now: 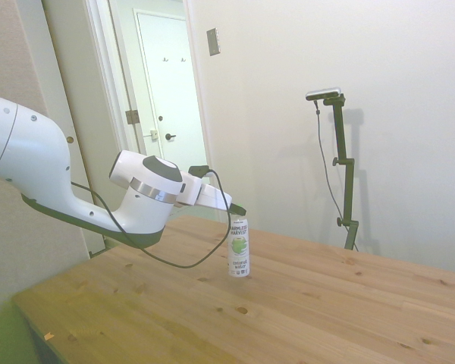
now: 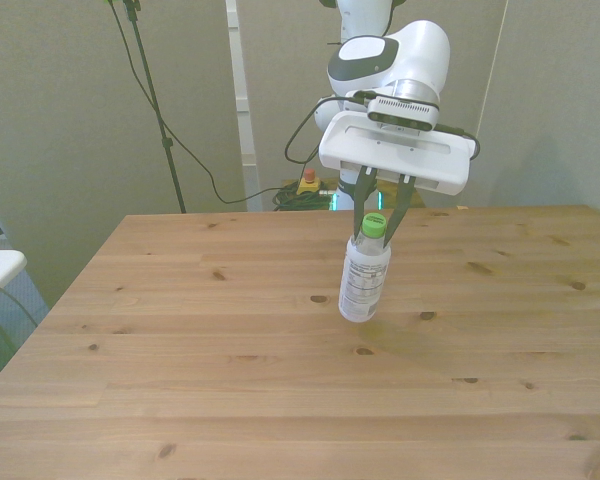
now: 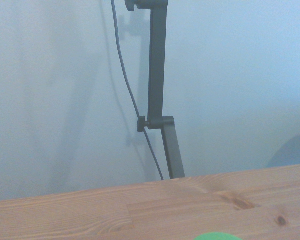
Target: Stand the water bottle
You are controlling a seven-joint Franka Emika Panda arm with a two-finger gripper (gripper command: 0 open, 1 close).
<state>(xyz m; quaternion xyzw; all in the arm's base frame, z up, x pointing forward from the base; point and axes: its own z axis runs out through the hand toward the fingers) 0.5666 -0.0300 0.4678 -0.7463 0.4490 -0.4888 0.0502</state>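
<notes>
The wooden table spans the lower part of both the side and front views; its planks carry dark knots. The white Franka arm extends low over the table, with a black cable looping beneath the wrist.

The water bottle stands upright in the side view, its base at or just above the tabletop; contact with the wood cannot be confirmed. In the front view the water bottle sits near the table's middle, slightly toward the front view's right. Its white label carries a green graphic and lines of dark text: the top lines read 'HARMLESS HARVEST', and the lower lines read 'coconut water'. The side facing the front camera shows fine print that cannot be read.

The gripper is clenched on the bottle's neck, its two dark fingers flanking the bright green cap. The fingers stand close together, spaced only by the cap's width.

In the wrist view, only a sliver of the green cap shows above the table surface.

A closed white door stands behind the arm in the side view. A yellow device with a red button sits by the robot's base beyond the table's far edge.
</notes>
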